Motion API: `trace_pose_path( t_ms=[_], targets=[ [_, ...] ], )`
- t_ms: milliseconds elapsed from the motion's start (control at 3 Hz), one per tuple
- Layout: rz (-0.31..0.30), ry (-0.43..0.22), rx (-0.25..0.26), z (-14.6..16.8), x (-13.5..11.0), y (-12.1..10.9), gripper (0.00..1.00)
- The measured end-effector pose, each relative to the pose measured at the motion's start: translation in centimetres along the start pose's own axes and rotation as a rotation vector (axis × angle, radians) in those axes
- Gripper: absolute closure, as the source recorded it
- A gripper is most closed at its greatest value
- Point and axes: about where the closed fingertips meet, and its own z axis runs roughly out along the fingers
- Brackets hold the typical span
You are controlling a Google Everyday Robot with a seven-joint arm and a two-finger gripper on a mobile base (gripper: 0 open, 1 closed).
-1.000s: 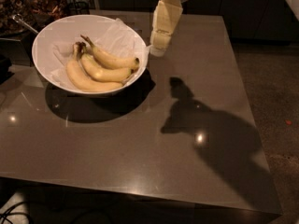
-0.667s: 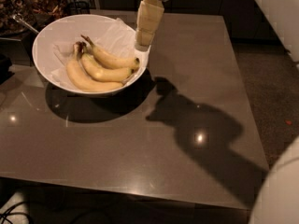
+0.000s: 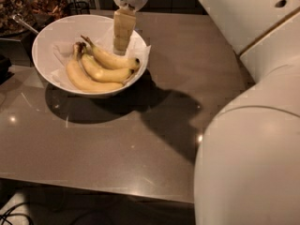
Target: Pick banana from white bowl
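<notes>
The white bowl stands at the back left of the grey table, lined with crumpled white paper. The single pale-yellow banana lies in it, its thin brown stem pointing to the back left and its dark tip near the right rim. Two bananas joined at a dark crown lie just in front of it. My gripper hangs from above over the bowl's back right part, just above and behind the single banana, with nothing seen in it.
My large white arm fills the right side and front right of the view and casts a dark shadow on the table. Dark containers of snacks and a metal handle are at the back left, beside the bowl.
The gripper has moved left, from beside the bowl's right rim to over its inside. The arm has swung into view at the right. The bananas have not moved.
</notes>
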Motion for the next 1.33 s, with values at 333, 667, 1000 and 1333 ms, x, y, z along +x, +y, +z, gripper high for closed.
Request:
trace_pose_path(
  t_ms=[333, 667, 1000, 1333],
  targets=[
    [-0.01, 0.018, -0.041, 3.1, -1.5, -1.0, 0.37],
    [-0.008, 0.031, -0.065, 5.8, -2.6, -2.3, 0.48],
    [-0.003, 0.036, -0.083, 7.9, -3.4, -3.3, 0.55],
    [0.009, 0.048, -0.1, 9.8, -3.8, -4.0, 0.58]
  ],
)
